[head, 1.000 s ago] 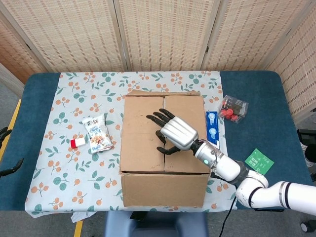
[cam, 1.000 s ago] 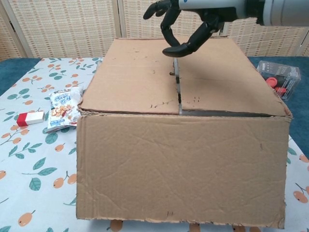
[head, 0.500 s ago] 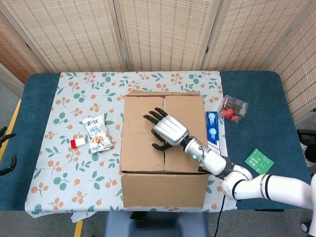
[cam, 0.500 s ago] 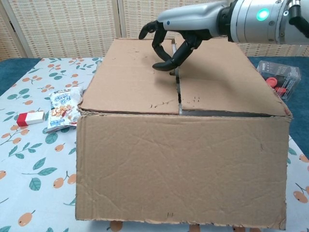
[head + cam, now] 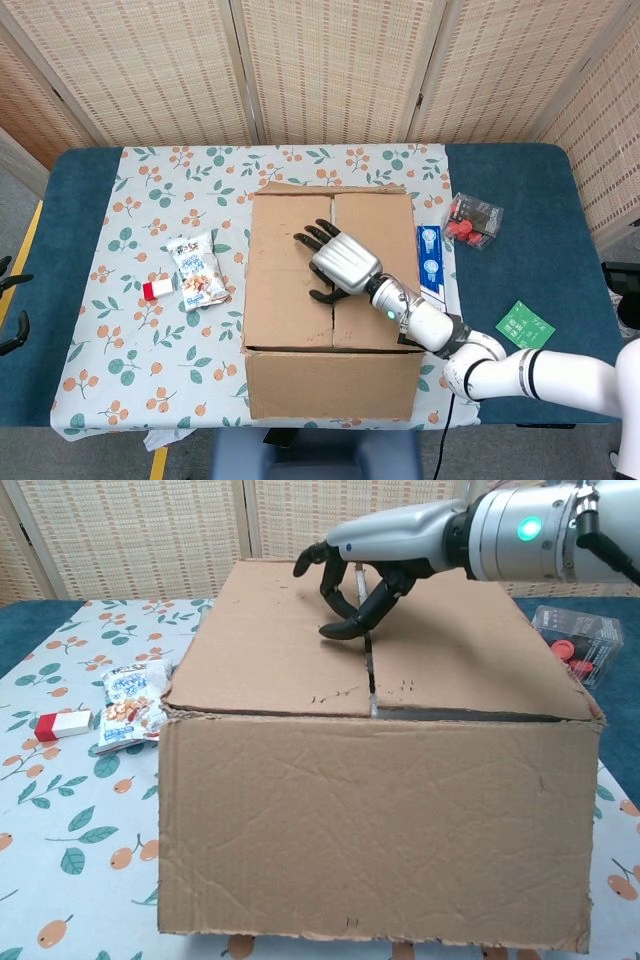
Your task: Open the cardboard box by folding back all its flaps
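The cardboard box [image 5: 285,280] stands in the middle of the table with its top flaps lying flat and closed; the centre seam [image 5: 371,680] runs front to back. My right hand [image 5: 338,262] hovers low over the seam near the middle of the top, holding nothing. In the chest view my right hand [image 5: 362,568] arches down like a claw, its dark fingertips [image 5: 340,630] touching the left flap right beside the seam. Dark fingertips of what looks like my left hand [image 5: 12,335] peek in at the left edge of the head view, off the table.
A snack packet [image 5: 198,272] and a small red-and-white item [image 5: 157,290] lie left of the box. A blue tube [image 5: 429,255], a clear case of red pieces [image 5: 474,220] and a green card [image 5: 526,326] lie on its right. Folding screens stand behind the table.
My right hand has shifted left from over the right flap and dropped lower, so its fingertips now meet the box top at the seam. The flaps have not moved.
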### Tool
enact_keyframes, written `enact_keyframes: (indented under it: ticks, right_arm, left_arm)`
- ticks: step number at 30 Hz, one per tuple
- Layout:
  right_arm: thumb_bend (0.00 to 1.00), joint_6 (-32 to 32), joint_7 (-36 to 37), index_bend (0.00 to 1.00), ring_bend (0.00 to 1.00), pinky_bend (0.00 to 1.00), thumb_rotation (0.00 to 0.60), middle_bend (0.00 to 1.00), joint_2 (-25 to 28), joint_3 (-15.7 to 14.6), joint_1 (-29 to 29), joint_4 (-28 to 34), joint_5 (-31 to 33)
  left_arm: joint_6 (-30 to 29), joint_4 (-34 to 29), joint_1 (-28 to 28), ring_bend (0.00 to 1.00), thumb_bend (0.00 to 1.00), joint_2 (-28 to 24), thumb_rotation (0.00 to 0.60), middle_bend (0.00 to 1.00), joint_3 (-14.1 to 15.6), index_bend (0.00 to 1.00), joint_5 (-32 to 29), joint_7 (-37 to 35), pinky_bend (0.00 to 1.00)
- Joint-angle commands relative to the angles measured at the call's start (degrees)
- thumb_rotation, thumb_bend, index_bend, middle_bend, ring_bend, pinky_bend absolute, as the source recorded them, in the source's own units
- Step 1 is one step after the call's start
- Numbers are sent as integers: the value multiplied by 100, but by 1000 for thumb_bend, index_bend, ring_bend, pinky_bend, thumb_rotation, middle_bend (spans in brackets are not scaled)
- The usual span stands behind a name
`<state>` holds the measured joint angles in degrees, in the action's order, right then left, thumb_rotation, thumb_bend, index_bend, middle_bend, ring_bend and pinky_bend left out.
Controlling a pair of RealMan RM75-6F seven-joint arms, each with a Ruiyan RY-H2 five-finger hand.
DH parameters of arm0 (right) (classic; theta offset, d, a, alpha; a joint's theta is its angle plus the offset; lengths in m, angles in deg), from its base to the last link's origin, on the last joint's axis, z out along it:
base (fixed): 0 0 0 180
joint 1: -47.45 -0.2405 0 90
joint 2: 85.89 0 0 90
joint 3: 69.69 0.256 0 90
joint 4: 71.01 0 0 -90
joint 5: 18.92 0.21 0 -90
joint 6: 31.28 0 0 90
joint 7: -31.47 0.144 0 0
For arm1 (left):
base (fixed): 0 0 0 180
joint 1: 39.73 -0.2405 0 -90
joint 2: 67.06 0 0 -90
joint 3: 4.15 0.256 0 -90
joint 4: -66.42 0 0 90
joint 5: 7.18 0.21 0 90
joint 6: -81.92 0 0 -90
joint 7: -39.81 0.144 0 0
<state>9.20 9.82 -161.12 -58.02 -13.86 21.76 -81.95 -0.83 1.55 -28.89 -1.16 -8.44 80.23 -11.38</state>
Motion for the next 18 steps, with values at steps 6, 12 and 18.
enact_keyframes:
  ticks: [6, 12, 18]
  right_arm:
    - [426, 119, -220, 698, 0, 0, 325, 62, -8, -126, -40, -34, -25]
    - [426, 154, -462, 697, 0, 0, 305, 48, 67, -264, -55, -23, -21]
    - [426, 130, -606, 697, 0, 0, 279, 45, 180, -354, -68, 23, 156]
  left_arm:
    - [-12, 6, 1, 0, 666, -4, 600, 0, 16, 249, 15, -35, 0]
    - [29, 12, 11, 0, 666, 1, 600, 0, 15, 273, -23, 30, 0]
    - [70, 9, 23, 0, 666, 14, 600, 0, 13, 279, -55, 92, 0]
